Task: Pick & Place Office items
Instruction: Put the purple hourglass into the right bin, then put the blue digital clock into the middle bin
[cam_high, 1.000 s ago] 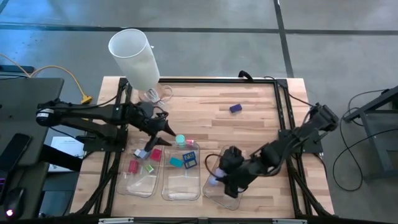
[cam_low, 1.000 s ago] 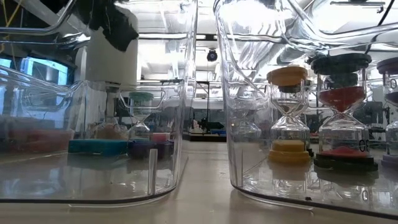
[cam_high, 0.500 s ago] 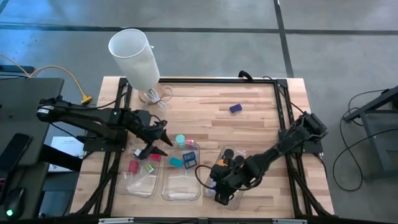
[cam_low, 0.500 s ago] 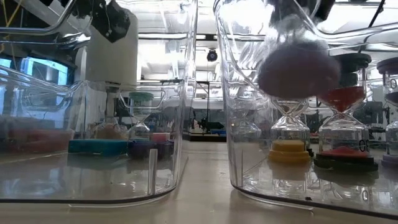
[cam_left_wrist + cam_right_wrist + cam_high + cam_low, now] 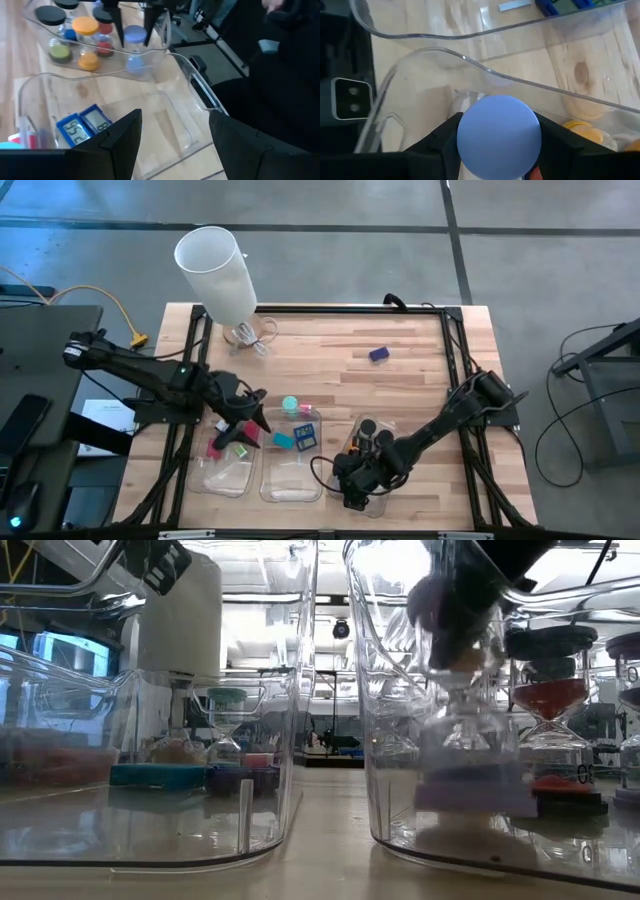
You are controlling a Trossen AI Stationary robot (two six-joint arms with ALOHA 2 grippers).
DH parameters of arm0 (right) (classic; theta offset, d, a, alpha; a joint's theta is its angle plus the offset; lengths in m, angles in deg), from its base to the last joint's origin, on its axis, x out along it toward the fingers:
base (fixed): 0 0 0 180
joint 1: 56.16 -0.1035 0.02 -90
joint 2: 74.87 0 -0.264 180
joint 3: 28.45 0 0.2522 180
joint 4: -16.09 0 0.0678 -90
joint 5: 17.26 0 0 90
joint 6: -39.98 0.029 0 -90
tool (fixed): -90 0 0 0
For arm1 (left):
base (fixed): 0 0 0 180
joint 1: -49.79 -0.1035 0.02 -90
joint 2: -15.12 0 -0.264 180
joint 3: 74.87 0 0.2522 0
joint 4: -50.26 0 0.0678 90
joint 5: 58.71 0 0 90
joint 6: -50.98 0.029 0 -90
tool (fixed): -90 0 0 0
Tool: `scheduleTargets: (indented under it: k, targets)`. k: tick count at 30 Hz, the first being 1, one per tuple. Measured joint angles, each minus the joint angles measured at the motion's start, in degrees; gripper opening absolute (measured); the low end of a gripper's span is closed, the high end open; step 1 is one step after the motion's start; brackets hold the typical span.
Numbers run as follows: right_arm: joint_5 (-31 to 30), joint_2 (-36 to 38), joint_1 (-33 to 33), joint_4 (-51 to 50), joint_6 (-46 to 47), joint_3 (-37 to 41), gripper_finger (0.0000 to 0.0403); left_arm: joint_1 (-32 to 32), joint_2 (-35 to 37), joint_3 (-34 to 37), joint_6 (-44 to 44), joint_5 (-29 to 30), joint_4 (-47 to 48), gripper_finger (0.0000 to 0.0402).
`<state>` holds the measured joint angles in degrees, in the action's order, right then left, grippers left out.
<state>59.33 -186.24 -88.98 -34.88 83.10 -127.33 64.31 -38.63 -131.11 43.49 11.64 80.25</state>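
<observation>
Readable text: digits on two timers only

Blue digital timer (image 5: 74, 131) in the middle clear tray (image 5: 30, 87) shows LCD digits, roughly "55", seen at an angle; its neighbouring display (image 5: 96, 120) shows roughly "8". No other labels or brands legible.

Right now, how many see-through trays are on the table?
3, side by side: the left tray with red pieces, the middle tray with blue pieces, the right tray where the right pincer holds a blue-capped sand timer. None seems hidden.

Three trays (image 5: 293, 480) side by side at table's (image 5: 400, 390) front edge; sand timers (image 5: 86, 42) in rightmost; cylinder (image 5: 215, 272) behind, far left.
</observation>
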Motion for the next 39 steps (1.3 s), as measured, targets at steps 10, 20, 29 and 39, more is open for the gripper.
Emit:
scheduleTargets:
  k: [10, 20, 29, 39]
  targets:
    - [-1.8, -0.5, -0.1, -1.6, -4.0, 0.0, 0.0187, 2.4, 0.0, 0.0, -1.1, 0.4, -0.9, 0.0224]
    - [-1.5, -0.7, 0.3, -1.0, -2.5, 0.0, 0.0237, 2.3, 0.0, 0.0, -1.5, 0.4, -3.2, 0.0224]
    - [-0.9, -0.7, 0.3, -1.1, -3.1, 0.0, 0.0242, 2.3, 0.0, 0.0, -1.5, 1.8, -3.4, 0.0224]
    - [1.8, -0.7, 0.2, -1.1, -4.7, 0.0, 0.0242, 2.3, 0.0, 0.0, -1.5, 1.7, -3.4, 0.0224]
